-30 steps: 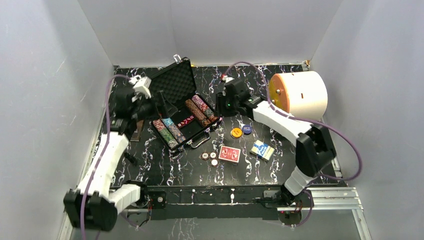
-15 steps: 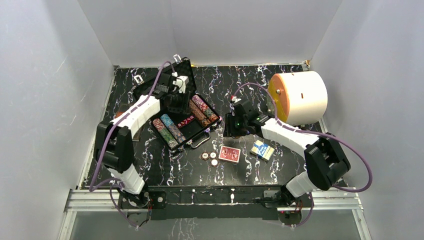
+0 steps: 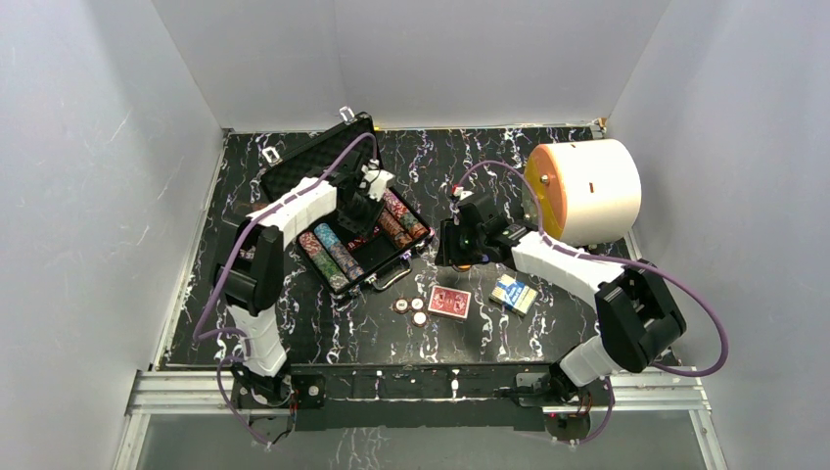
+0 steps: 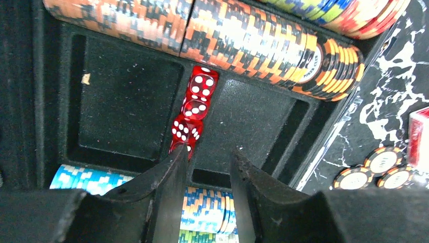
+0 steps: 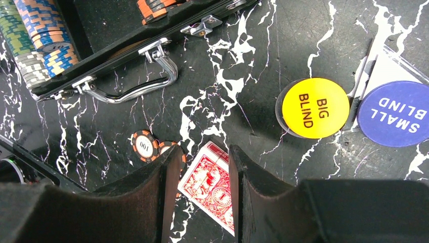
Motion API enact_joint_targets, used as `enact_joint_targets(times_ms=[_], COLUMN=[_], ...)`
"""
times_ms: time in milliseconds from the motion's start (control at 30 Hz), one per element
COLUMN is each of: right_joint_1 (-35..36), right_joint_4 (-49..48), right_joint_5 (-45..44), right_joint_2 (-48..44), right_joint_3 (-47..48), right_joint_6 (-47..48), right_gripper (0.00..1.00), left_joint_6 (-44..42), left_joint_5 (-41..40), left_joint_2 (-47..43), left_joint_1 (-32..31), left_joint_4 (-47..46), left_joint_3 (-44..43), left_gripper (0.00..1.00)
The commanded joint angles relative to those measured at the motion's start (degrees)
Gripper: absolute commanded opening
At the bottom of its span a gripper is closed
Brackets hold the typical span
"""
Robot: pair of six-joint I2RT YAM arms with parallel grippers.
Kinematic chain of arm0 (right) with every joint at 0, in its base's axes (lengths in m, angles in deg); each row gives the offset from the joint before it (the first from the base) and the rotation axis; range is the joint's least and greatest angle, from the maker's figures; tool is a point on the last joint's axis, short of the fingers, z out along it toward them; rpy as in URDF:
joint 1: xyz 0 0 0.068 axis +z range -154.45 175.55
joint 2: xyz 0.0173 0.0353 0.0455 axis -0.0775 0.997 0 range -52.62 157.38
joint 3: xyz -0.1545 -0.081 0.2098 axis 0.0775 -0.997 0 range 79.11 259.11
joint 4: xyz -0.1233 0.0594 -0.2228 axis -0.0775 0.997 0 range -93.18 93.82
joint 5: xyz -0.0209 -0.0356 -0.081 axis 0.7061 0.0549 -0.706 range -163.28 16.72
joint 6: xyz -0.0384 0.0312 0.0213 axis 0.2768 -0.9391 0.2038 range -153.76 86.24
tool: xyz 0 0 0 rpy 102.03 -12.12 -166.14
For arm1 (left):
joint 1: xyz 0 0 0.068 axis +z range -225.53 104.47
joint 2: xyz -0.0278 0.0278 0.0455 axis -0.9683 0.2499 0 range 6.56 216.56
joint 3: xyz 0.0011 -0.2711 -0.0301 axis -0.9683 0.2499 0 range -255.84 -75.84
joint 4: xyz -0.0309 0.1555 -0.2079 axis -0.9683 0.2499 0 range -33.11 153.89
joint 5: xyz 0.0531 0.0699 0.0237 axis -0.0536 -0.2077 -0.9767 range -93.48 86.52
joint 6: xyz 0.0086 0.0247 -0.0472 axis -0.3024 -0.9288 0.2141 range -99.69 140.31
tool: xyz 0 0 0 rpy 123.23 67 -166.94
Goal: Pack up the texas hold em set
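Note:
The black case (image 3: 323, 162) lies open at the back left, with rows of poker chips (image 4: 263, 40) along its trays. At least four red dice (image 4: 195, 109) sit in a line in its middle. My left gripper (image 4: 209, 152) hovers over the case (image 3: 364, 208), open and narrow. Nothing is between its fingers, and the left fingertip (image 4: 177, 159) is beside the nearest die. My right gripper (image 5: 205, 149) is open above the table, with the red card deck (image 5: 212, 185) below its gap. The yellow button (image 5: 315, 108) and the blue button (image 5: 399, 114) lie to its right.
A big white cylinder with an orange face (image 3: 587, 191) stands at the back right. The blue deck (image 3: 513, 294), the red deck (image 3: 449, 302) and three loose chips (image 3: 411, 308) lie in front of the case. The case handle (image 5: 136, 86) points toward them.
My left arm came down over the open case, and its jaws narrowed. My right gripper came forward from the back and is now nearly still.

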Motion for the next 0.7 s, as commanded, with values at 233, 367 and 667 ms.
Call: enact_joint_targets(times_ms=[233,367,667], right_joint_1=[-0.25,-0.20,-0.25], right_joint_4=[-2.48,-2.55,-2.11], right_joint_5=[1.40,1.41,0.94], right_joint_2=[1.20,1.45,1.65], right_joint_3=[-0.64,-0.69,-0.26], right_joint_6=[-0.36,-0.37,0.03], right_gripper=[0.48,0.48,0.48], left_joint_6=[-4.67,-4.96,-5.55], left_joint_5=[-6.77,-8.66,-9.15], left_joint_2=[-0.52,0.42,2.98], left_joint_1=[-1.68,-2.16,-2.60], left_joint_4=[1.37,0.57,-0.02], left_joint_3=[-1.02,-1.08,-2.03], left_gripper=[0.32,0.34,0.37])
